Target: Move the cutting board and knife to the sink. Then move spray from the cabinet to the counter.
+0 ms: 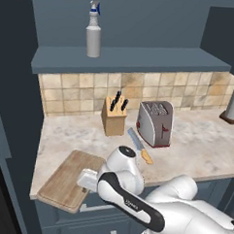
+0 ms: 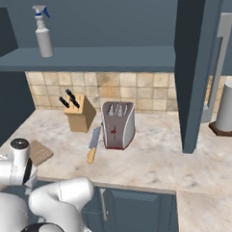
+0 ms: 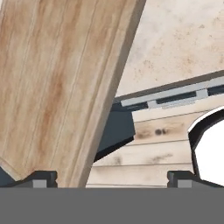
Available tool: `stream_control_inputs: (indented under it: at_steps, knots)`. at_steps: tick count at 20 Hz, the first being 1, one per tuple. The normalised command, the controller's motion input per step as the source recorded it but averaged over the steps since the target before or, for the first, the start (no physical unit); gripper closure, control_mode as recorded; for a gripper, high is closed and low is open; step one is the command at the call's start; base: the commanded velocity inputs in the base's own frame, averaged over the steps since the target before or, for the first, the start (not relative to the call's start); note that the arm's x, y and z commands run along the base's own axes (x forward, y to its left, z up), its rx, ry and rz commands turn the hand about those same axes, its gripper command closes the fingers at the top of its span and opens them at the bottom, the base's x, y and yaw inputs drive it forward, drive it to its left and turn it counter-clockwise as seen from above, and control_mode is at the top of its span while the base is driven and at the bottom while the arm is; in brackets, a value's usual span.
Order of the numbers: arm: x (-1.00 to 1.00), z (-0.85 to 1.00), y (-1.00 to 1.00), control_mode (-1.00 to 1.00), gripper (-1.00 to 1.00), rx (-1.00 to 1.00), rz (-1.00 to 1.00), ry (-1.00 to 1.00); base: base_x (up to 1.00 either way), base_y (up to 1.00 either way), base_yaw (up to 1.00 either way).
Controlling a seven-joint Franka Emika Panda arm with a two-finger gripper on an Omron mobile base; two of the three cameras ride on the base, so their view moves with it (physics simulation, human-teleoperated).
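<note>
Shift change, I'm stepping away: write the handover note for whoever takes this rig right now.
Gripper: open, fingers above the cutting board's edge, nothing held.
Cutting board: flat on the counter, overhanging the front edge.
Knife: on the counter in front of the toaster, untouched.
Spray: upright on the cabinet shelf.
Done: nothing moved yet.
Left: board and knife to the sink, then spray down to the counter.
</note>
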Motion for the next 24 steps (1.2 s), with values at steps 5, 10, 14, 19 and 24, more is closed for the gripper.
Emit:
stream_control_inputs:
  at_steps: [5, 10, 14, 19, 24]
  knots:
    - [0.08, -0.19, 0.02, -1.0, -1.0, 0.09, -0.07, -0.02, 0.0, 0.0, 0.0]
    - [0.05, -0.02, 0.07, -1.0, -1.0, 0.17, -0.06, -0.07, 0.0, 0.0, 0.0]
    - [0.0, 0.0, 0.01, -1.0, -1.0, 0.18, -0.01, -0.07, 0.0, 0.0, 0.0]
    - [0.0, -0.36, 0.0, -1.0, -1.0, 0.13, 0.0, -0.01, 0.0, 0.0, 0.0]
    - [0.0, -0.37, -0.11, -1.0, -1.0, 0.15, 0.0, 0.0, 0.0, 0.0, 0.0]
